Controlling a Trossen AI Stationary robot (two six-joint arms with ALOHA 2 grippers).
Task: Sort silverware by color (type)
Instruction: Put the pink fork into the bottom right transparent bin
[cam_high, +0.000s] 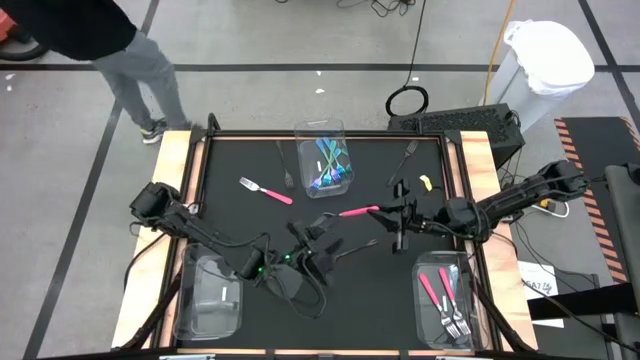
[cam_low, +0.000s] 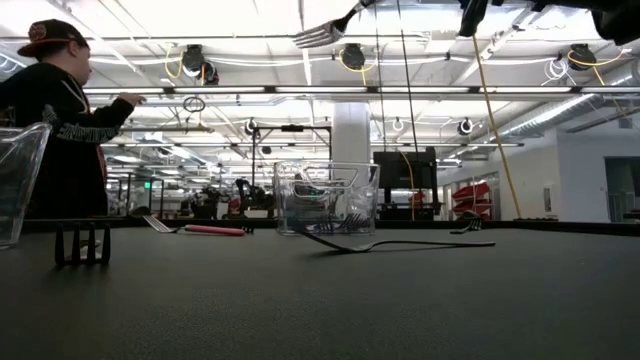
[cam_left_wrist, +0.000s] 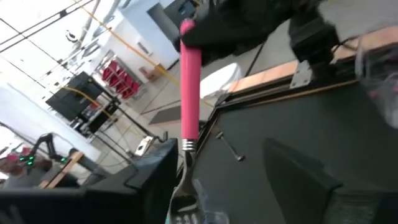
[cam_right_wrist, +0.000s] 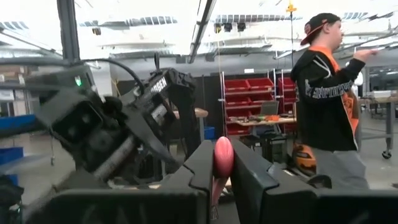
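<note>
My right gripper (cam_high: 385, 212) is raised over the table's middle and shut on a pink-handled fork (cam_high: 355, 211). The fork's silver head (cam_low: 325, 30) points toward the table's left. My left gripper (cam_high: 318, 232) faces it, open, and its fingers (cam_left_wrist: 152, 186) stand on either side of the head (cam_left_wrist: 183, 202). I cannot tell whether they touch it. Another pink fork (cam_high: 265, 190) lies on the mat. Dark forks (cam_high: 350, 248) lie scattered there too. Teal utensils fill the far clear bin (cam_high: 325, 165). My right gripper pinches the free end of the fork's pink handle (cam_right_wrist: 222, 155) between its two fingers. It comes roughly level from the table's right side. The fork is lifted clear of the table, and its head slants down toward my left gripper.
A clear bin (cam_high: 445, 295) at the near right holds pink forks, and another clear bin (cam_high: 210, 295) stands at the near left. A dark fork (cam_high: 405, 155) and a small yellow piece (cam_high: 425, 183) lie toward the far right. A person (cam_high: 130, 70) stands beyond the far left corner.
</note>
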